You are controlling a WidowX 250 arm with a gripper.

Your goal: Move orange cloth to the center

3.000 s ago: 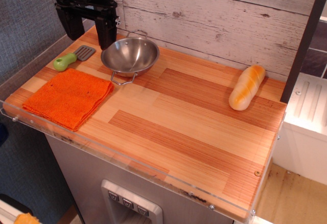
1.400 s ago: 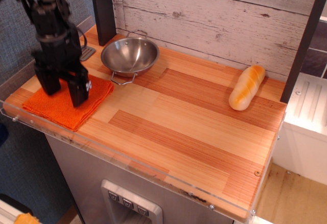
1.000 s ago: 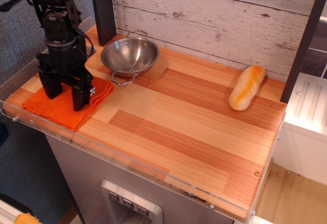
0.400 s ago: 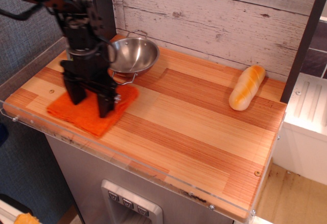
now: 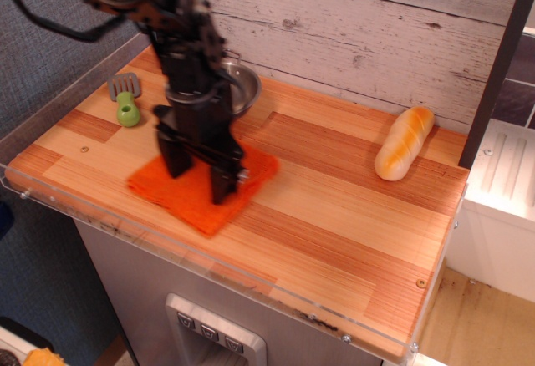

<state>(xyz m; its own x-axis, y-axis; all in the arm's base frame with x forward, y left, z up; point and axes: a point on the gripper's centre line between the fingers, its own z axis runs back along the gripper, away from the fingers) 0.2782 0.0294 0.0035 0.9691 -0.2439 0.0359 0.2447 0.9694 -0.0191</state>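
The orange cloth [image 5: 196,199] lies flat on the striped wooden countertop [image 5: 334,207], left of the middle and near the front edge. My black gripper [image 5: 199,174] stands upright on it. Its two fingers [image 5: 224,184] are spread apart, with the tips pressed down onto the cloth. The arm hides the middle of the cloth. The center of the countertop [image 5: 292,182] lies just right of the cloth's right corner.
A steel bowl [image 5: 245,88] sits behind the arm, mostly hidden. A green-handled spatula [image 5: 126,105] lies at the back left. An orange-and-cream bread loaf [image 5: 404,142] lies at the back right. A clear plastic rim [image 5: 209,259] runs along the front edge.
The gripper came down onto the cloth at the left end and slid right. The cloth moved with it toward the middle.
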